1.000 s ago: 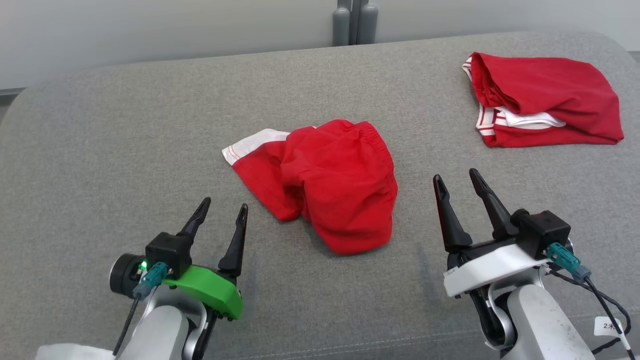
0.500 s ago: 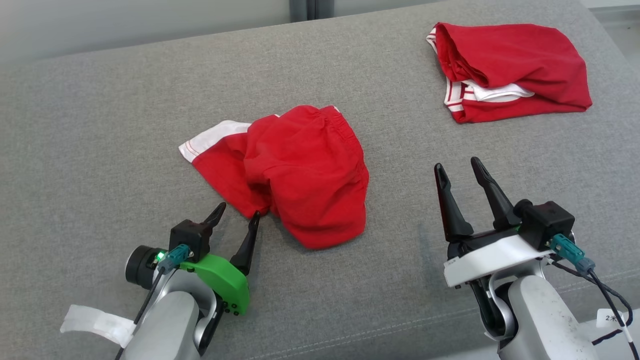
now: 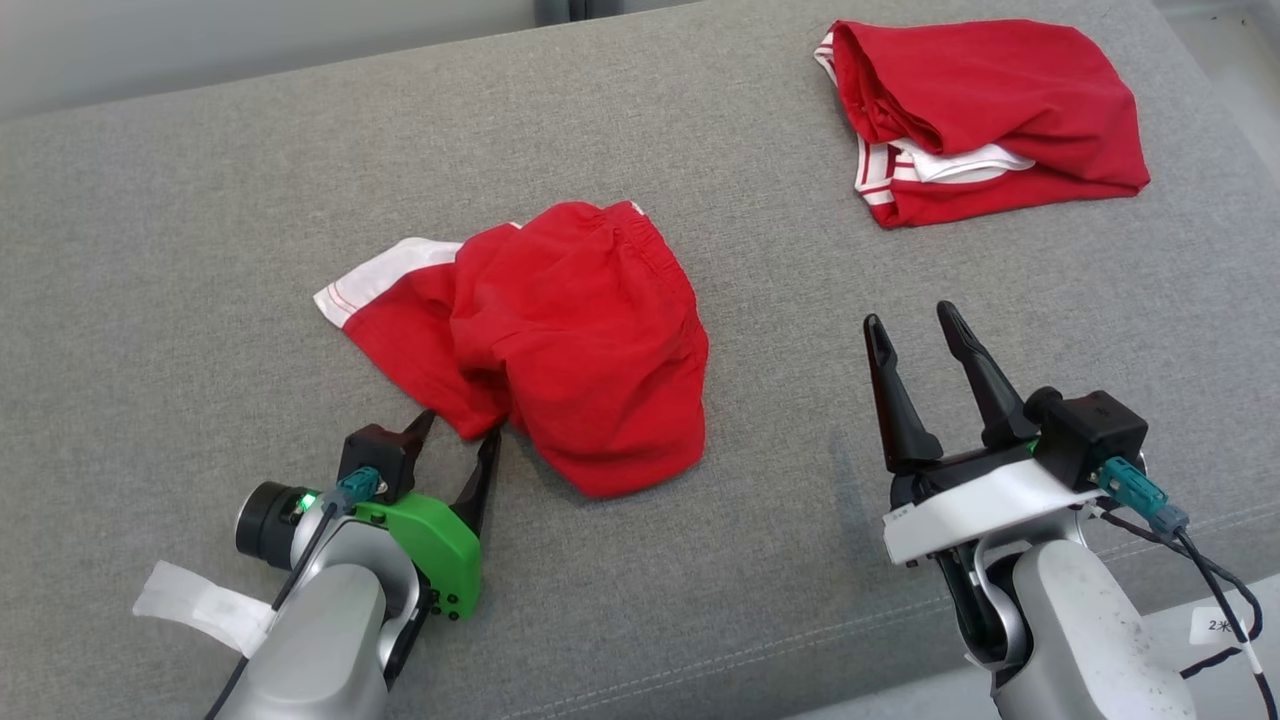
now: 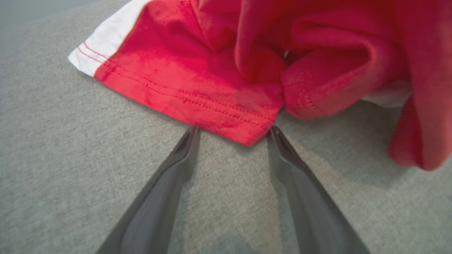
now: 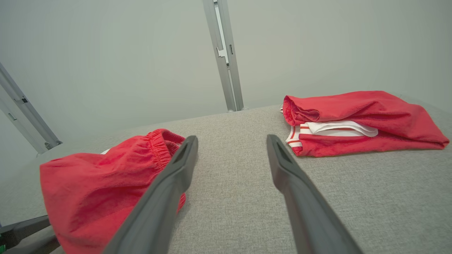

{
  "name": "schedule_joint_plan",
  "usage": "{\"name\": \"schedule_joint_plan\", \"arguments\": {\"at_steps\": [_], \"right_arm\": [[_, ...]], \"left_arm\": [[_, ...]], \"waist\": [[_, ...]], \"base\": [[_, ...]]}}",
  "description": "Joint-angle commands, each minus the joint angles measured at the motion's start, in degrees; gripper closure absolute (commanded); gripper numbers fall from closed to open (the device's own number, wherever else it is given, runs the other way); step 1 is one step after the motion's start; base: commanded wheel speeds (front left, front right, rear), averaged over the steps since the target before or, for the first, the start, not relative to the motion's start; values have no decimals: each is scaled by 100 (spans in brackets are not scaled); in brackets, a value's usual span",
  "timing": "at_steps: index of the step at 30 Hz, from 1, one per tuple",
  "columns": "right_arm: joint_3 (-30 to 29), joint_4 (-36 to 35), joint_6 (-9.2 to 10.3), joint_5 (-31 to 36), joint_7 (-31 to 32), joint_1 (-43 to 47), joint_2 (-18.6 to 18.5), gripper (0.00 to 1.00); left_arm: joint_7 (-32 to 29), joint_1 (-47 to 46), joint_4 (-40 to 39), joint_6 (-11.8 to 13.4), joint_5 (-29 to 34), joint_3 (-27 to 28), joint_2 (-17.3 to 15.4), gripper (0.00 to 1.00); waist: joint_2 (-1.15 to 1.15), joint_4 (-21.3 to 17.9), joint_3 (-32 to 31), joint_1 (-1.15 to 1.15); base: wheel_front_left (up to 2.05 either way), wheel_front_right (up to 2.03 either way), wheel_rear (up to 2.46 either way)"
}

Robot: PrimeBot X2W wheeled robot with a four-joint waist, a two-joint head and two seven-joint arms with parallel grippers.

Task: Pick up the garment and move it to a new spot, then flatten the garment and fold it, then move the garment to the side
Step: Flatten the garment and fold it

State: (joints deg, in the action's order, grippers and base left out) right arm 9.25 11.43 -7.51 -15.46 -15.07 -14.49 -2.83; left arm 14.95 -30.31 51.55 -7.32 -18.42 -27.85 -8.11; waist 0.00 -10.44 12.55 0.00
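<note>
The garment (image 3: 560,340) is a pair of red shorts with a white hem band, lying crumpled in the middle of the grey cushion. My left gripper (image 3: 458,430) is open, low on the cushion, its tips at the garment's near hem corner (image 4: 247,135), which lies between them. In the left wrist view the left gripper (image 4: 233,132) straddles that corner. My right gripper (image 3: 908,320) stands open to the right of the garment, holding nothing. In the right wrist view the right gripper (image 5: 231,139) points over bare cushion, with the garment (image 5: 102,180) at the lower left.
A second red garment (image 3: 985,115) with white stripes lies folded at the far right of the grey cushion (image 3: 200,250); it also shows as the folded garment (image 5: 360,121). A pale wall and metal rails (image 5: 224,53) stand behind. The cushion's front edge runs near my arms.
The head camera has shifted, sliding the whole scene left and up. My left gripper has moved forward to the garment's near corner. The right gripper has stayed put.
</note>
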Motion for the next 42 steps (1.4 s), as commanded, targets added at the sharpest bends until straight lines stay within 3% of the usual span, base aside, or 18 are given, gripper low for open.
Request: {"name": "schedule_joint_plan", "arguments": {"at_steps": [1, 2, 8, 16, 24, 33, 39, 40, 41, 42], "right_arm": [[-10, 7, 4, 24, -27, -59, -13, 0], [-22, 8, 4, 36, -27, -51, -14, 0], [-37, 1, 4, 42, -27, 8, -13, 0], [-84, 0, 4, -17, -27, 85, -14, 0], [-118, 18, 4, -62, -27, 97, -14, 0], [-110, 29, 4, -99, -27, 30, -16, 0], [-93, 15, 4, -148, -27, -8, -14, 0], [-78, 16, 4, -157, -27, -20, -14, 0], [-74, 17, 4, -167, -27, -23, -16, 0], [-66, 21, 4, -175, -27, -30, -14, 0]], "left_arm": [[17, -130, 46, -14, -37, 4, 10, 71], [17, -152, 52, -15, -42, 25, 7, 100], [17, -151, -41, -16, 16, 51, 32, 100], [17, -241, -598, -13, 181, 279, -213, 100], [17, -661, -1112, -13, 394, 437, -780, 100], [17, -1347, -1148, -13, 186, 169, -1523, 100], [16, -1475, -1009, -13, -97, -29, -1717, 100], [15, -1449, -951, -13, -140, -65, -1715, 96], [16, -1417, -920, -13, -160, -97, -1707, 76], [16, -1374, -873, -13, -193, -99, -1701, 34]], "waist": [[0, -6, -10, 0], [0, -3, -18, 0], [0, 80, -76, 0], [0, 353, -200, 0], [0, 500, -285, 0], [0, 391, -280, 0], [0, 243, -202, 0], [0, 217, -188, 0], [0, 195, -176, 0], [0, 175, -165, 0]], "base": [[0, 0, 0], [0, 0, 0], [0, 0, 0], [0, 0, 0], [0, 0, 0], [0, 0, 0], [0, 0, 0], [0, 0, 0], [0, 0, 0], [0, 0, 0]]}}
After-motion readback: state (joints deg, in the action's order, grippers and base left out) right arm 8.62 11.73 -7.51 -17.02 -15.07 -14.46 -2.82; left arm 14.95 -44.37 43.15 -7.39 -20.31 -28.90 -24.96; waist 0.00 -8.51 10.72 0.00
